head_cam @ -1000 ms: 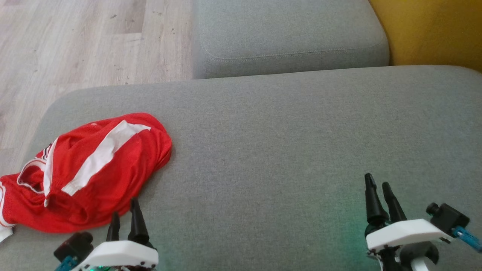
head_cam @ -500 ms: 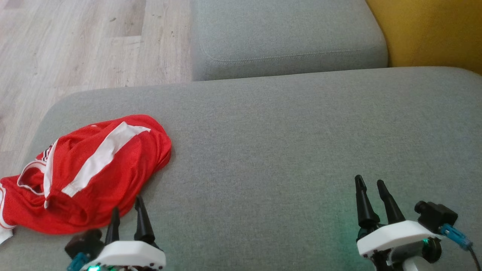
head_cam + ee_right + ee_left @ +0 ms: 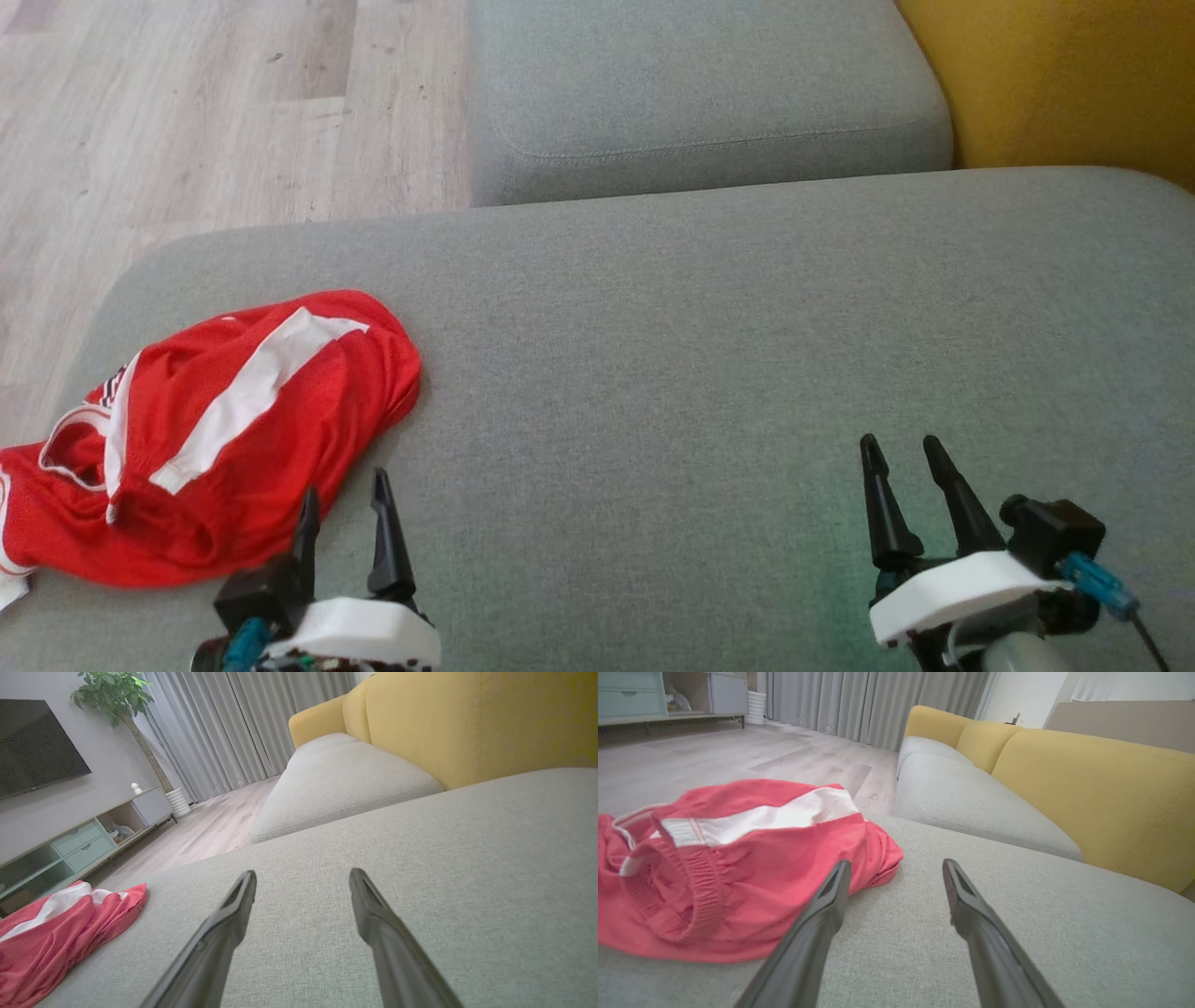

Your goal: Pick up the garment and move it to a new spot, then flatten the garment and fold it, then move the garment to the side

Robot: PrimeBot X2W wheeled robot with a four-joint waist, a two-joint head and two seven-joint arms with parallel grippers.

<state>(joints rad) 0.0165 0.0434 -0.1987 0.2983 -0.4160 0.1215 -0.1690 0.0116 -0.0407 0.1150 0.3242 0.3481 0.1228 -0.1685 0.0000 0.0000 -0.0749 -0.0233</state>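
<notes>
The garment [image 3: 215,439] is a crumpled pair of red shorts with a white stripe and an elastic waistband, lying at the left end of the grey cushion [image 3: 700,327]. It also shows in the left wrist view as the garment [image 3: 728,868] and far left in the right wrist view as the garment [image 3: 51,933]. My left gripper [image 3: 344,483] stands open just beside the garment's near right edge, its left fingertip over the fabric, nothing held. Over bare cushion at the lower right, my right gripper [image 3: 903,443] is open and empty.
A second grey seat cushion [image 3: 700,93] lies beyond, with a yellow backrest [image 3: 1064,84] to the right. Wooden floor [image 3: 187,121] runs past the cushion's left and far edges. A TV cabinet [image 3: 84,835] and curtains [image 3: 243,723] stand across the room.
My left gripper has shifted right and a little higher in the head view. My right gripper has drifted left. The camera has moved slightly; the garment lies as before.
</notes>
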